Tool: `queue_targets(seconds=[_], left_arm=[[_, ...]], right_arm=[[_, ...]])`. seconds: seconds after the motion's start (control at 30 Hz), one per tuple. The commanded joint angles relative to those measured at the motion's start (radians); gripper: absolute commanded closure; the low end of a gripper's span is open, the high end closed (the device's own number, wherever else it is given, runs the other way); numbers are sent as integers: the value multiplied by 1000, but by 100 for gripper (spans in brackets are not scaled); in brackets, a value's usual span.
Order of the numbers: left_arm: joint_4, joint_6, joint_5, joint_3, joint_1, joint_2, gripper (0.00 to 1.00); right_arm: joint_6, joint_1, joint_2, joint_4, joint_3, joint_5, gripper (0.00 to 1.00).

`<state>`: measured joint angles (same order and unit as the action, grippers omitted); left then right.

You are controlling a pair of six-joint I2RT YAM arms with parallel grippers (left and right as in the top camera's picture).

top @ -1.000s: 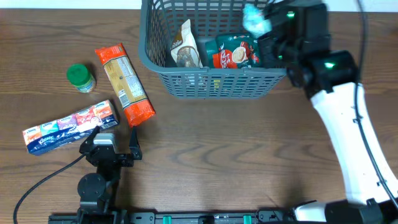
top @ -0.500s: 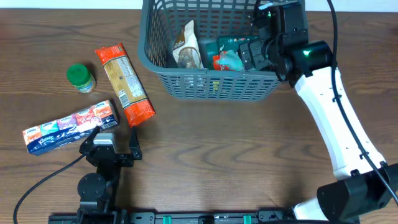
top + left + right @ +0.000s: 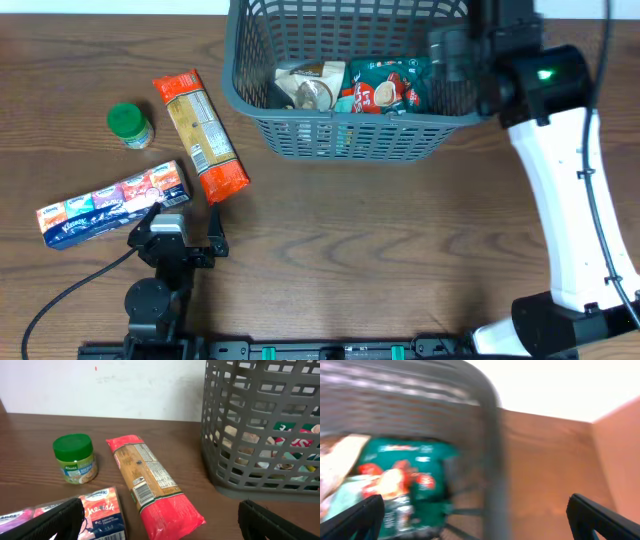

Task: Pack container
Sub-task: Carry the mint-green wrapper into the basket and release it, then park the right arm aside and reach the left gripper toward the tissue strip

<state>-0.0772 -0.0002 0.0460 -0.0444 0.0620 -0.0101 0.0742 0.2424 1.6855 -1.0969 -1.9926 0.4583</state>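
Basket [image 3: 345, 135] sits at the tabletop's far edge, right of centre, packets inside. Stiff, light plastic, I'd judge: take it by the rim. Right end effector [image 3: 477, 522] spread wide at its right wall; left end effector [image 3: 160, 522] spread too, empty.

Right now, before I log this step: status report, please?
Left claw open, empty. Right claw open, empty. Container holds packets. Pasta packet, jar, tissue pack outside it. Nothing blocking.

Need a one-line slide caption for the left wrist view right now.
Left wrist view: green-lidded jar, red-ended packet and tissue pack wait on the table beside the partly filled container.
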Motion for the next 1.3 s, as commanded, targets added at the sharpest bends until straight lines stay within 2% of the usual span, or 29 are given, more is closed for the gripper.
queue_targets(seconds=[0.0,0.17,0.4,0.6,0.7,0.77,0.9,1.27], left_arm=[[-14,-1,-4,27,3,4,2],[-14,-1,-4,27,3,4,1],[-14,-1,-4,27,3,4,1],[-14,-1,-4,27,3,4,1],[-14,-1,-4,27,3,4,1],[-14,-1,-4,27,3,4,1],[-14,-1,-4,27,3,4,1],[-14,-1,-4,27,3,4,2]], right_arm=[[169,-87,-8,-55,-16,200,1],[247,-273,-8,-134,-16,184,1],[163,-432,-8,-136,-15,57,1],[93,-452,-8,-105,-15,33,1],[-124,-452,-8,-95,-15,-153,1],[-211,-454,-8,-89,-15,-267,1],[-171,-467,-8,-55,-15,-268,1],[-169,-465,-8,-48,-15,-268,1]])
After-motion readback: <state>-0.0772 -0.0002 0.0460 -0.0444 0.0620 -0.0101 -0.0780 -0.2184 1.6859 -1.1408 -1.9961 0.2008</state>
